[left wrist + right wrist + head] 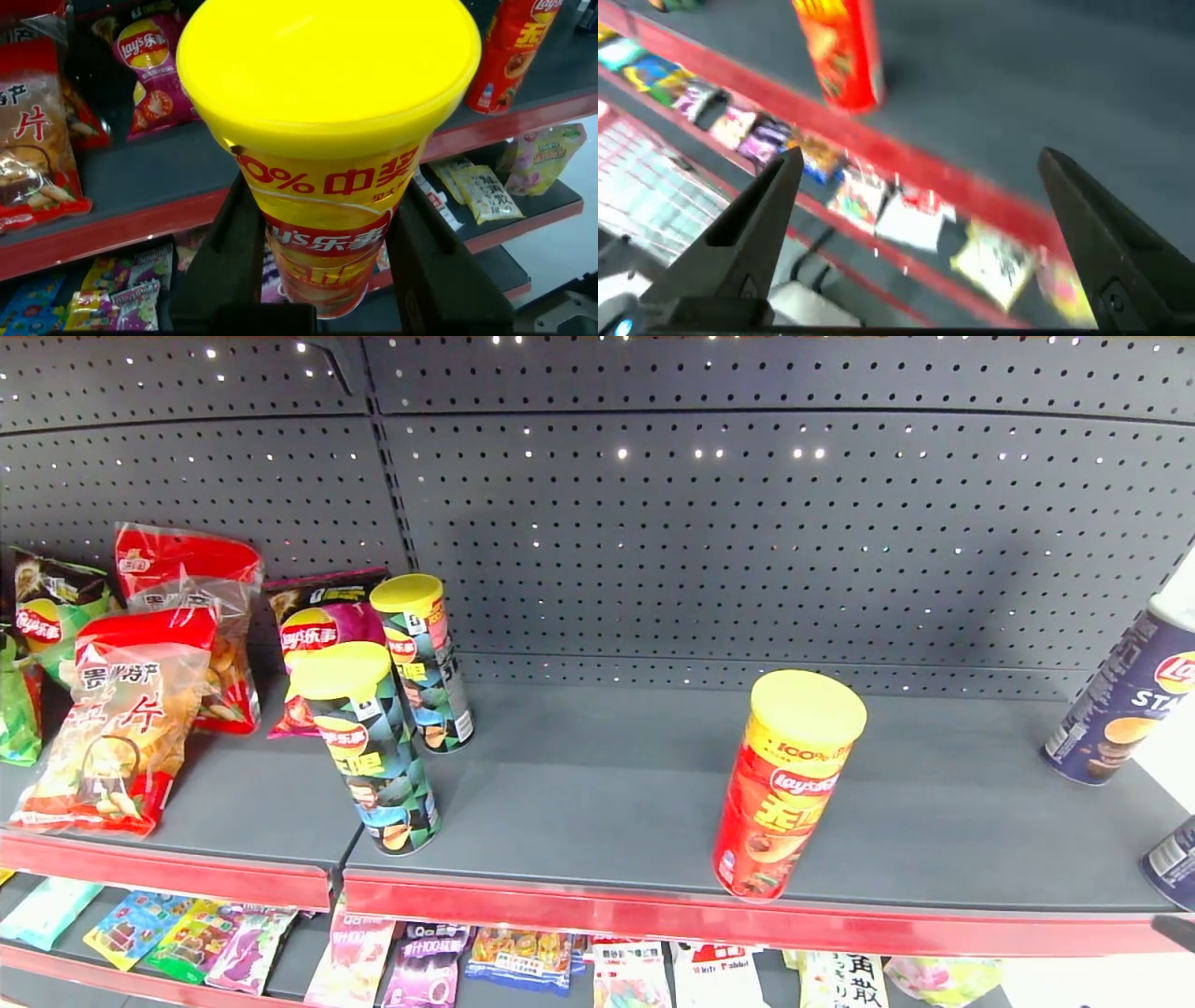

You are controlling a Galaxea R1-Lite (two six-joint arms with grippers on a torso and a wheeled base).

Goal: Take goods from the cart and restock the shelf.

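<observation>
A grey pegboard shelf (579,803) carries a red can (789,784) near its front edge, with two dark cans (369,756) further left. The left fingers (224,261) grip a yellow-lidded can (327,112) in front of the shelf. The right fingers (752,238) are spread wide and hold nothing.

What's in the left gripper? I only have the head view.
Observer: The left gripper is shut on a yellow-lidded chip can, with the lid toward the wrist camera.
Operator: And the right one?
Observer: The right gripper is open, with nothing between its fingers.
Operator: What's in front of it?
Observer: The shelf's red front edge, with the red can just beyond.
</observation>
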